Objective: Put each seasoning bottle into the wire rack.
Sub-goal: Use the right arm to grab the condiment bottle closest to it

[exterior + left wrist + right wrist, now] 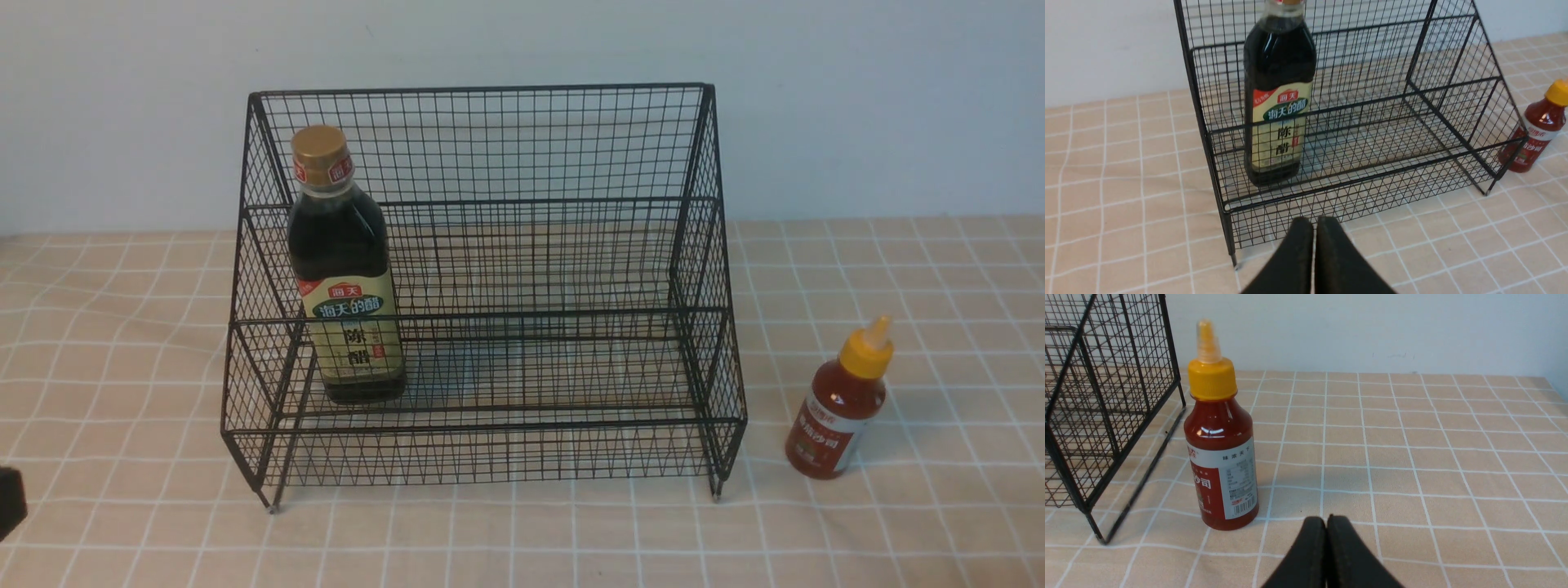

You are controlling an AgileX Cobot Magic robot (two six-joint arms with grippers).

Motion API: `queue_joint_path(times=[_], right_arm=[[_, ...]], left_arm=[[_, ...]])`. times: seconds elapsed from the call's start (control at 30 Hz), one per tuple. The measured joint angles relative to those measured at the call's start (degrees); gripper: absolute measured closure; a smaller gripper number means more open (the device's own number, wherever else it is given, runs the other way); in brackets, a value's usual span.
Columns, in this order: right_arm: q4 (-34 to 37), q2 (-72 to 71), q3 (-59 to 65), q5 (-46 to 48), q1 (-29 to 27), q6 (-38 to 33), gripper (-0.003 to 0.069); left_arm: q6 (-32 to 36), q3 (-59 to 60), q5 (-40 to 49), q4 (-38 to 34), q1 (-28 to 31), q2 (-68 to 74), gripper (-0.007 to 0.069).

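The tall dark vinegar bottle with a gold cap stands upright inside the black wire rack, at the left end of its lower tier; the left wrist view also shows this bottle inside the rack. The small red sauce bottle with a yellow nozzle cap stands on the tablecloth just right of the rack. My left gripper is shut and empty, in front of the rack's left front corner. My right gripper is shut and empty, a little short of the red bottle.
A beige checked tablecloth covers the table up to a pale wall behind. A dark bit of my left arm shows at the front view's left edge. The rack's side wall stands close beside the red bottle.
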Motion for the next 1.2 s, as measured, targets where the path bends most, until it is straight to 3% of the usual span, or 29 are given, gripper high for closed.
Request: queue_joint_path(times=[0.33, 0.53, 0.8, 0.93, 1.2], right_arm=[[0.0, 0.0, 0.0, 0.0, 0.0, 0.0, 0.0671], [0.0, 0.0, 0.0, 0.0, 0.0, 0.0, 0.0671], [0.0, 0.0, 0.0, 0.0, 0.0, 0.0, 0.0671], [0.0, 0.0, 0.0, 0.0, 0.0, 0.0, 0.0671], [0.0, 0.0, 0.0, 0.0, 0.0, 0.0, 0.0671]], left_arm=[[1.5, 0.3, 0.5, -0.1, 0.0, -7.9, 0.0631], [4.1, 7.3, -11.8, 3.4, 0.0, -8.5, 0.0631], [-9.4, 27.6, -28.3, 18.0, 0.0, -14.8, 0.0631], [-11.1, 38.3, -30.8, 19.3, 0.0, -15.9, 0.0631], [-11.4, 40.1, -28.7, 19.7, 0.0, -16.5, 0.0631]])
